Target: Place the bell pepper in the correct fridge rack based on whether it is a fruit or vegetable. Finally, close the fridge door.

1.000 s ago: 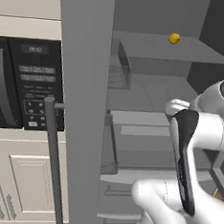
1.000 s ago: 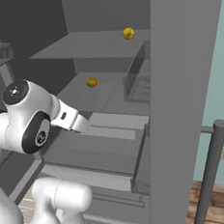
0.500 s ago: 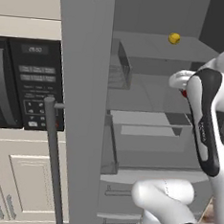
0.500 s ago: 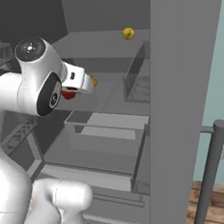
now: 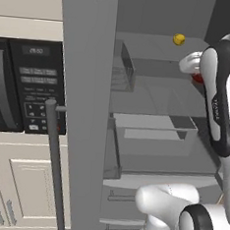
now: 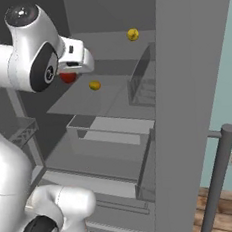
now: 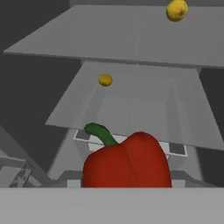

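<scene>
my gripper [image 6: 69, 68] holds the bell pepper [image 7: 127, 161] tight — i judge it light, glossy, a bit slippery, so gripping the firm body, not the green stem [image 7: 99, 132], seems best.

place: kitchen | cues: open fridge [image 5: 149, 135], microwave [image 5: 25, 87], cabinets [image 5: 17, 187]

Red bell pepper [image 7: 131, 162] with green stem, grey fridge shelves [image 7: 131, 39], yellow fruits [image 7: 176, 10]
</scene>
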